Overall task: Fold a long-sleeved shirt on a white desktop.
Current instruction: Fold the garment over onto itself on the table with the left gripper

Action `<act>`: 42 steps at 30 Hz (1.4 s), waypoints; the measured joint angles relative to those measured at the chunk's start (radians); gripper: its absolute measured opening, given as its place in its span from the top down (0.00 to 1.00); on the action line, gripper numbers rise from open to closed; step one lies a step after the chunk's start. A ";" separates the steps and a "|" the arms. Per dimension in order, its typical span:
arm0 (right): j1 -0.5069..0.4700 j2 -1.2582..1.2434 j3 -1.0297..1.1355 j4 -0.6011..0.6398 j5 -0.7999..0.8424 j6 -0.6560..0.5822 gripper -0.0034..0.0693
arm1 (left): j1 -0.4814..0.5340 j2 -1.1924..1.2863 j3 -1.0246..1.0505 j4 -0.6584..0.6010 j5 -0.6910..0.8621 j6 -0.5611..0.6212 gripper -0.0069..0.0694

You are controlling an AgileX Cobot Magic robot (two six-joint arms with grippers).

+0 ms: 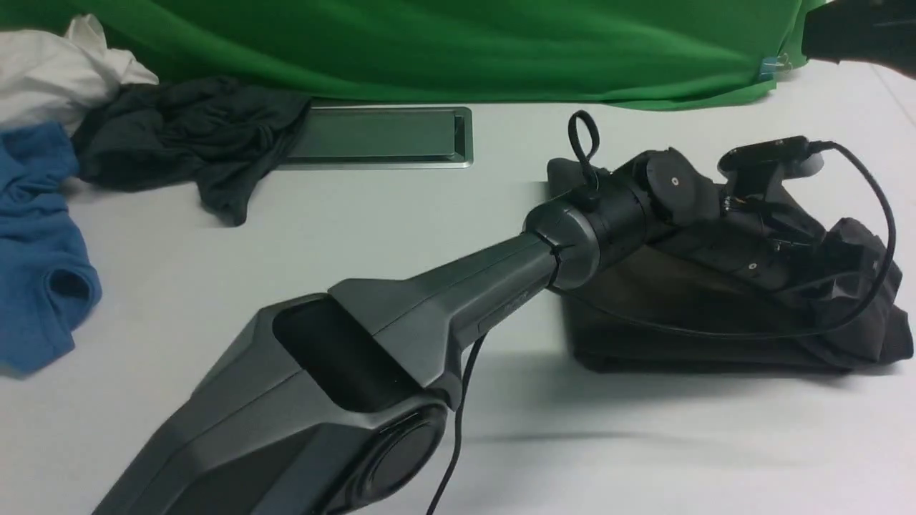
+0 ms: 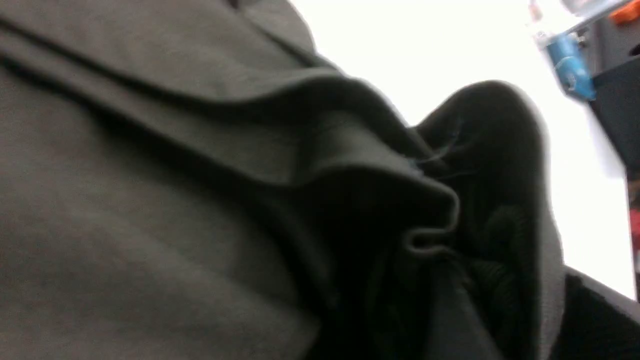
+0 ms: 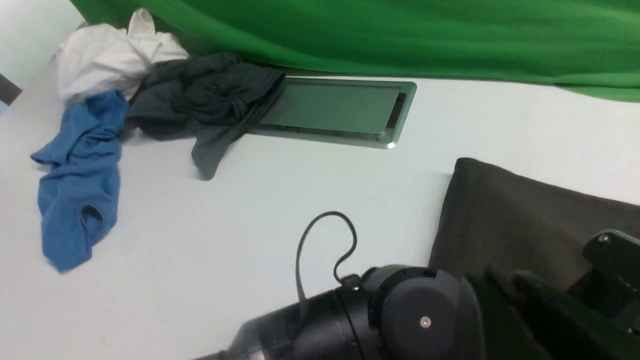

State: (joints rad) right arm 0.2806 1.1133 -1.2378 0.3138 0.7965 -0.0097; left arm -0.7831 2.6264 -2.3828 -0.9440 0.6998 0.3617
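On white desktop (image 1: 322, 236) | 1 long-sleeved shirt (image 1: 644, 304) | 3 loose garments (image 1: 179, 136) | 1 hatch (image 1: 372, 136)

Left gripper (image 1: 848, 252) jaws buried in blurred long-sleeved shirt (image 2: 150, 225) folds

1. Garments: four. One dark shirt (image 1: 680, 315) lies folded at the right of the front view. Three loose ones are heaped at the upper left: a grey top (image 1: 186, 136), a blue top (image 1: 36, 243) and a white cloth (image 1: 50, 71).
2. Desktop (image 1: 358, 236): one.
3. Hatch (image 1: 372, 136): one, top centre.
4. Backdrop (image 1: 458, 50): one, green, along the top edge.
5. Arm (image 1: 429, 300): one in plain view, reaching from the lower left to the shirt.
6. Cable stretches: three. There is a loop (image 1: 583, 143) at upper centre, a long curve (image 1: 884, 214) at the right, and a hanging piece (image 1: 458, 429) at bottom centre. Whether they join cannot be told.
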 joint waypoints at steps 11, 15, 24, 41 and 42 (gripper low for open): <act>0.000 -0.020 0.000 0.000 -0.029 -0.027 0.84 | 0.091 -0.191 -0.021 0.223 0.207 -0.017 0.01; 0.000 -0.052 0.000 -0.002 -0.042 -0.047 0.81 | 0.181 -0.264 -0.026 0.431 0.390 -0.157 0.00; 0.000 -0.047 0.092 -0.004 -0.067 -0.052 0.73 | 0.299 -0.272 0.246 0.534 0.502 -0.387 0.00; 0.000 0.039 0.113 -0.004 -0.102 -0.053 0.67 | 0.315 -0.224 0.475 0.199 0.306 -0.133 0.62; 0.000 0.039 0.113 -0.004 -0.102 -0.053 0.67 | 0.317 -0.224 0.475 0.205 0.309 -0.134 0.65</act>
State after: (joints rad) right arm 0.2806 1.1526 -1.1249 0.3096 0.6946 -0.0629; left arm -0.4664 2.4020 -1.9075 -0.7392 1.0088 0.2273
